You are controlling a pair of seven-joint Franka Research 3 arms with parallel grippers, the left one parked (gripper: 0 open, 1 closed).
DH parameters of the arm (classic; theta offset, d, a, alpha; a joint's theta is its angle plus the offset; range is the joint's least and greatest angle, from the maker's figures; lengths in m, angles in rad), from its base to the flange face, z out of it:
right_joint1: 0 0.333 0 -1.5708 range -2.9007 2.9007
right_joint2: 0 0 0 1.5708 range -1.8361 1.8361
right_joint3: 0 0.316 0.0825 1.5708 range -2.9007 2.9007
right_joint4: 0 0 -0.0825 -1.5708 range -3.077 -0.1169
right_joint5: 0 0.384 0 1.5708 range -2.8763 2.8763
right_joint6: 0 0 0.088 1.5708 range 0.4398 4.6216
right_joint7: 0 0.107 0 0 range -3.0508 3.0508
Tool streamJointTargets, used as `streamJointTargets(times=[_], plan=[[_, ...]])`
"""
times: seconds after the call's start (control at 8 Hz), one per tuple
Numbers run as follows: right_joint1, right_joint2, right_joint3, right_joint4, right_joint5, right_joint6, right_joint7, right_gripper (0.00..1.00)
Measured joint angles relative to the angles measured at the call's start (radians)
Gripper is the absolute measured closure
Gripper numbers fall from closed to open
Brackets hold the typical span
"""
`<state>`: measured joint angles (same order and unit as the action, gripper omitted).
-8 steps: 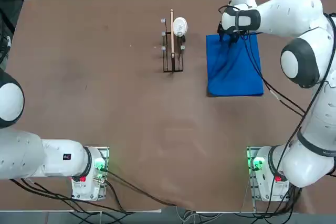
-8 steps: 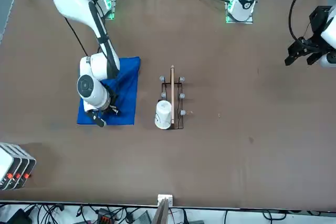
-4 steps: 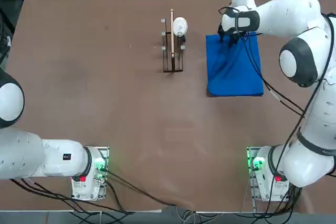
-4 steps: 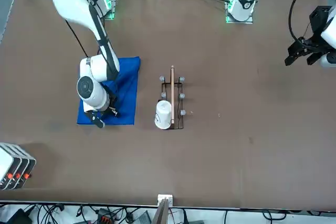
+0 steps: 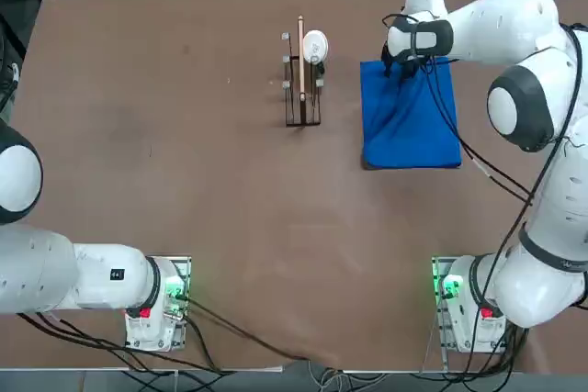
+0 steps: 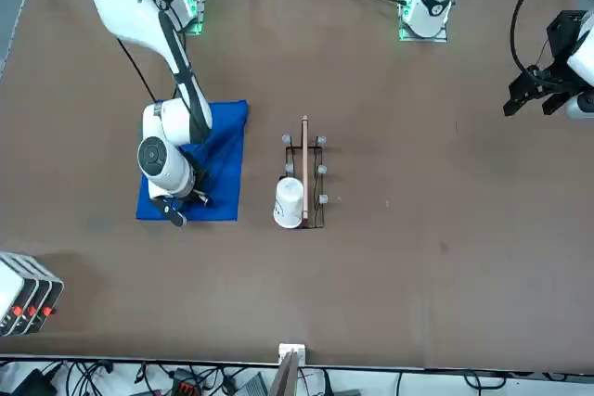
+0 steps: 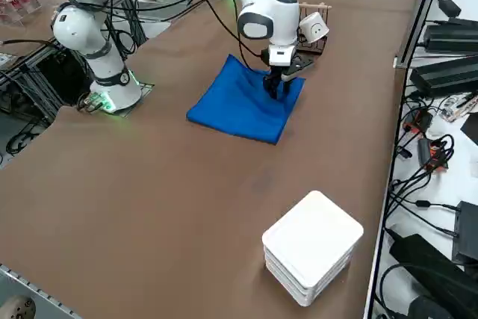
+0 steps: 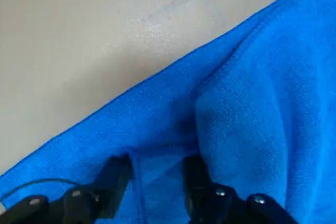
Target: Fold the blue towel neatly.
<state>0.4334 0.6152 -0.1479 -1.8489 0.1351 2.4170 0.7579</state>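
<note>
No readable text, label, brand, number or sign shows in any view. The blue towel (image 5: 410, 118), the brown table (image 5: 184, 135) and the white stacked boxes (image 7: 312, 246) carry no lettering that can be made out. A small dark mark on the parked arm's base (image 5: 117, 274) is too small to read.
</note>
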Motion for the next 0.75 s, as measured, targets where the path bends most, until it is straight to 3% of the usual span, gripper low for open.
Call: streamJointTargets(times=[0.25,0.5,0.75], plan=[[0.000,-0.002,0.000,0.002,0.000,-0.002,0.000,0.51],[-0.001,-0.002,0.000,0.002,0.000,-0.002,0.000,0.52],[-0.001,-0.003,0.000,0.003,0.000,-0.003,0.000,0.59]])
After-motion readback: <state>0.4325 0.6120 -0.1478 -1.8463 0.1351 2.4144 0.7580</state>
